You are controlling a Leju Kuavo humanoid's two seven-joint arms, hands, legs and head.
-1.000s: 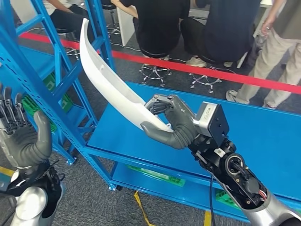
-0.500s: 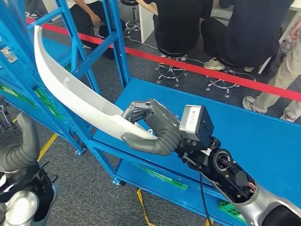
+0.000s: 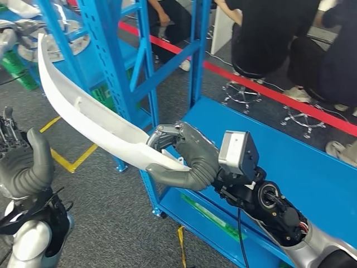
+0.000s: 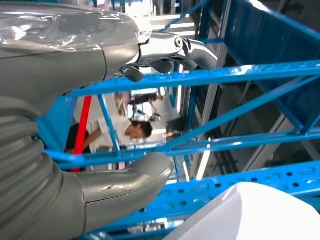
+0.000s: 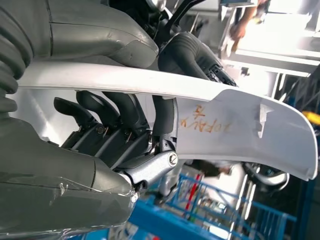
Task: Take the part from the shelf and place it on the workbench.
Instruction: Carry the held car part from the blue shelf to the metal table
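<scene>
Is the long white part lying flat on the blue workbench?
No, the right hand holds the white part up in the air, beside the blue workbench, not on it.

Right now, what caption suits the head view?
Right hand carries a long white part beside the blue workbench.

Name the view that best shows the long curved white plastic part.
Head view: the long curved white plastic part shows whole, gripped by the right hand. Right wrist view shows one stretch with orange writing; left wrist, just a white corner.
</scene>
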